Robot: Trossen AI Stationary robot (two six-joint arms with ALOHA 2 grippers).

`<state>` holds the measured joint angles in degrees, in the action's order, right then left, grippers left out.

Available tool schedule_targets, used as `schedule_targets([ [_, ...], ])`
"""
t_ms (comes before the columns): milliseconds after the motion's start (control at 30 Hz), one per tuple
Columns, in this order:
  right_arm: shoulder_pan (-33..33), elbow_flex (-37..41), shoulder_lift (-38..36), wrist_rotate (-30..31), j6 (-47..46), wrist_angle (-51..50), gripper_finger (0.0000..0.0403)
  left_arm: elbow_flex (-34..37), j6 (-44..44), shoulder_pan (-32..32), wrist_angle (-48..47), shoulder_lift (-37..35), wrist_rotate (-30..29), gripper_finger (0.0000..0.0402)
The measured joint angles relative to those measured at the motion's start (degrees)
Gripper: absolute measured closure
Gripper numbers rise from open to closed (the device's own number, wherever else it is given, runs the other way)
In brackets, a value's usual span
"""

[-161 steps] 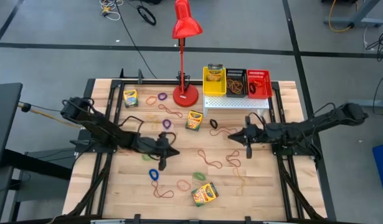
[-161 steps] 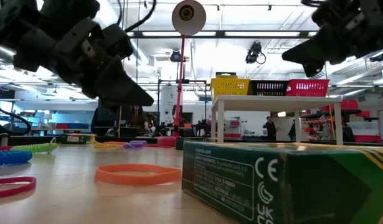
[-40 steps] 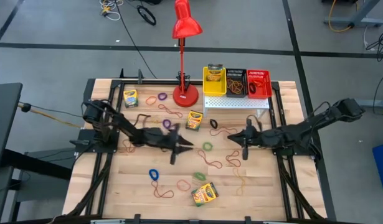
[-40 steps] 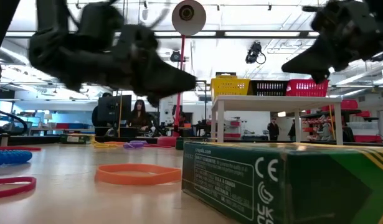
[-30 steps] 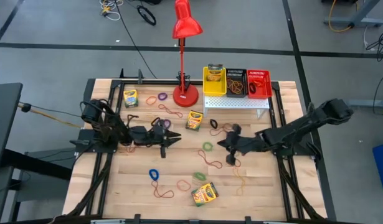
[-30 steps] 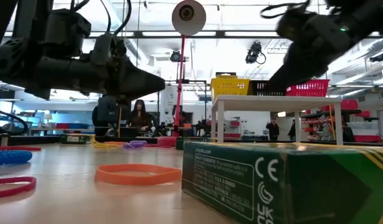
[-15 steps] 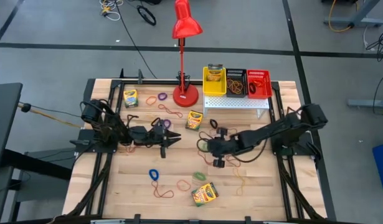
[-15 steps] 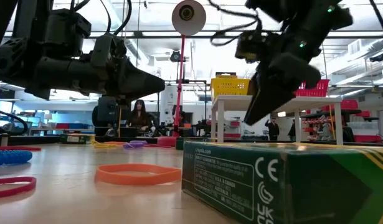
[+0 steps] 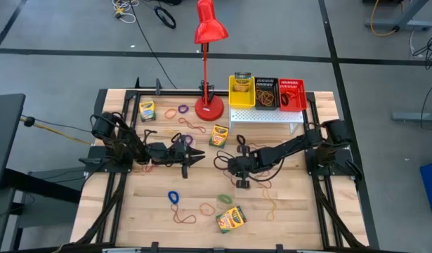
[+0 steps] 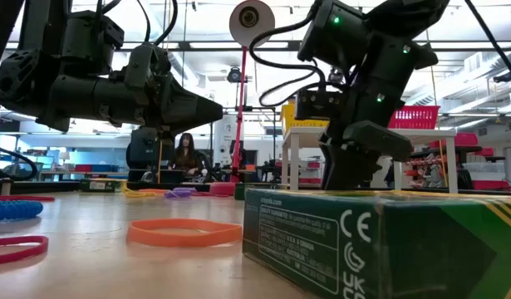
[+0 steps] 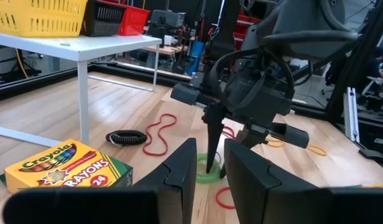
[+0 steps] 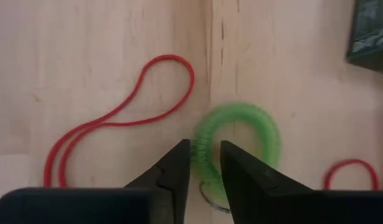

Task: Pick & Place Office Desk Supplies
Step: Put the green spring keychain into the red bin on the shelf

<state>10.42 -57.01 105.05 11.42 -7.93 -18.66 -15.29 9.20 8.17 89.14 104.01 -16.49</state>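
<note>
Plenty to log. Found a wooden table (image 9: 286,211) filling the middle of the high view. Saw a red desk lamp (image 9: 209,107) standing at upper centre, and just right of it a white perforated stand (image 9: 266,116) carrying a yellow basket (image 9: 241,91), a black basket (image 9: 265,93) and a red basket (image 9: 291,93) in a row.

Found the left gripper (image 9: 199,157) left of centre, hanging above the wood, pointing right. Saw its fingers (image 11: 179,177) parted by a narrow gap, with nothing between them.

Found the right gripper (image 9: 236,167) reached in from the right edge to the centre, tips pointing down at the table. Saw its fingers (image 12: 175,168) a slit apart, straddling the near rim of a green rubber band (image 12: 266,130) lying flat on the wood. Could not tell whether the band was pinched. Noted a red rubber band (image 12: 116,121) just beside it, apart.

Counted crayon boxes: one upper left (image 9: 147,110), one at centre below the lamp (image 9: 219,135), one at lower centre (image 9: 231,219), one upright in the yellow basket (image 9: 242,76).

Spotted a blue rubber band (image 9: 173,197) at lower left and a black rubber band (image 9: 241,140) below the stand.
</note>
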Motion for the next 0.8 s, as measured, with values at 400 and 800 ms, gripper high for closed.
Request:
schedule_targets([
  [400, -0.17, 0.11, -2.26, -0.23, 0.04, -0.56, 0.0382, 0.00, 0.01, 0.01, -0.31, 0.00, 0.00, 0.0314],
  [800, -2.12, -4.51, -28.66, 8.20, -7.31, -25.75, 0.0381, 0.02, 0.01, 0.00, -0.31, 0.00, 0.00, 0.0314],
])
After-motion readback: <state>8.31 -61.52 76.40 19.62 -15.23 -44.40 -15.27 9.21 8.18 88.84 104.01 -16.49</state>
